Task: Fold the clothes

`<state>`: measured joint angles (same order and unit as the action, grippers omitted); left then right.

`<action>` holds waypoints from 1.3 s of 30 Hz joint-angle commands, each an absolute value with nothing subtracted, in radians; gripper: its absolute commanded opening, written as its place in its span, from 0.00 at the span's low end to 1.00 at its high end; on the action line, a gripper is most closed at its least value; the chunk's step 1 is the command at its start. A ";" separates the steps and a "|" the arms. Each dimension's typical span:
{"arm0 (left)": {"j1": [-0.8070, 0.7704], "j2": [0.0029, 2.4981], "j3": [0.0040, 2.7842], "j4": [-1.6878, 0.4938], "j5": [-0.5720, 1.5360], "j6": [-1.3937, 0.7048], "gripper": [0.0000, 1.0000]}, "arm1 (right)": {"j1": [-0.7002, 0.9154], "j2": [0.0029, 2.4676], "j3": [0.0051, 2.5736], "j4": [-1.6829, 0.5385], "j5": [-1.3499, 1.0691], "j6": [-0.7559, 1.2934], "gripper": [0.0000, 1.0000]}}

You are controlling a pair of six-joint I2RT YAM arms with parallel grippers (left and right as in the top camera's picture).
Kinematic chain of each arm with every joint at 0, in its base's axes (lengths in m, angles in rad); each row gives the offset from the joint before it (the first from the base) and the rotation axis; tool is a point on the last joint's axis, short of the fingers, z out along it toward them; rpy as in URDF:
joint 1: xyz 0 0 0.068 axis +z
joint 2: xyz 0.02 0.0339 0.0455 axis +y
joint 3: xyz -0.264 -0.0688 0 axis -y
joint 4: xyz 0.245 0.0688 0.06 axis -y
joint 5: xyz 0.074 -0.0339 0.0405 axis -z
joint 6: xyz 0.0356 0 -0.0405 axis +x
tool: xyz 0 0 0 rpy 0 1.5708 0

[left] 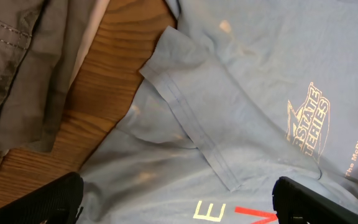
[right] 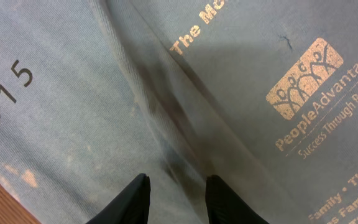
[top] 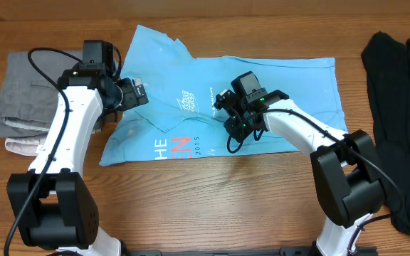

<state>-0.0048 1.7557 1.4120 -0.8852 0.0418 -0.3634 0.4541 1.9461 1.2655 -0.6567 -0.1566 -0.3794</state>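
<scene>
The clothes are a light blue T-shirt [top: 283, 92] lying flat on the wooden table [top: 191, 199], its lower left part folded over and showing coloured lettering [top: 173, 146]. My left gripper [top: 138, 92] hovers over the shirt's left side near a sleeve [left: 191, 118]. It is open [left: 179, 202], its jaws wide apart with only cloth beneath. My right gripper [top: 228, 117] is low over the shirt's middle. In the right wrist view it [right: 177, 183] stands narrowly open astride a fold edge [right: 160, 106], beside the tan logos [right: 303, 78]. It is not closed on the cloth.
A pile of grey clothes [top: 23, 92] lies at the table's left edge, close to the left arm, and shows again as grey cloth [left: 17, 62]. A black garment [top: 401, 85] covers the right side. Bare wood runs along the front.
</scene>
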 commanded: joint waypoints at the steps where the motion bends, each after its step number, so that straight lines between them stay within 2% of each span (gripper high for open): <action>1: 0.000 1.745 1.411 -0.883 0.045 -0.355 1.00 | 0.459 1.976 1.256 -0.648 -0.158 -0.393 0.34; 19: 0.000 1.745 1.411 -0.883 0.045 -0.355 1.00 | 0.459 2.020 1.256 -0.641 -0.158 -0.392 0.35; 23: 0.000 1.745 1.411 -0.883 0.045 -0.355 1.00 | 0.459 2.020 1.256 -0.641 -0.158 -0.393 0.23; 29: 0.000 1.745 1.411 -0.883 0.045 -0.355 1.00 | 0.459 2.020 1.256 -0.640 -0.158 -0.393 0.12; 31: 0.000 1.745 1.411 -0.883 0.045 -0.355 1.00 | 0.459 2.020 1.256 -0.640 -0.158 -0.393 0.05; 39: 0.000 1.745 1.411 -0.883 0.045 -0.355 1.00 | 0.459 2.014 1.313 -0.691 -0.157 -0.393 0.04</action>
<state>-0.0048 1.7557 1.4120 -0.8852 0.0418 -0.3634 0.4530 1.9903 1.2781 -0.6617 -0.1429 -0.3935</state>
